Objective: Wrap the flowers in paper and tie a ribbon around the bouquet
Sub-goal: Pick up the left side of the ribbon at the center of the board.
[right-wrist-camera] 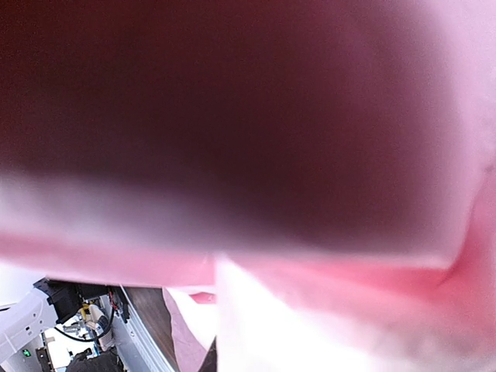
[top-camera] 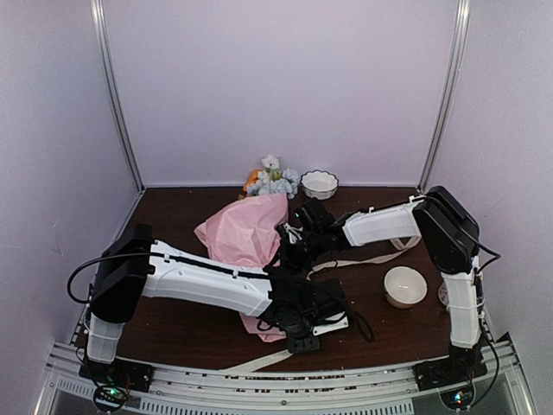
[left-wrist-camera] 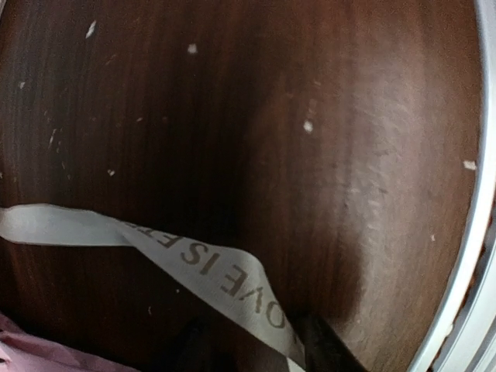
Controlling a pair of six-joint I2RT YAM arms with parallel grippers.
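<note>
The flowers (top-camera: 271, 180) lie at the back of the table, their blooms sticking out of the pink paper (top-camera: 240, 230) wrapped round the stems. My right gripper (top-camera: 290, 247) sits at the paper's right edge. Blurred pink paper (right-wrist-camera: 333, 294) fills its wrist view and hides the fingers; it is shut on that paper. The cream ribbon (top-camera: 363, 258) runs right from the bouquet, and another stretch (top-camera: 257, 362) lies by the front rail. My left gripper (left-wrist-camera: 256, 353) points down near the front edge, jaws apart, with the lettered ribbon (left-wrist-camera: 225, 283) passing between its dark fingers (left-wrist-camera: 329, 349).
A white bowl (top-camera: 319, 183) stands at the back beside the blooms, and a second bowl (top-camera: 404, 286) sits front right near the right arm. The metal front rail (left-wrist-camera: 473, 256) runs close to the left gripper. Purple walls enclose the table.
</note>
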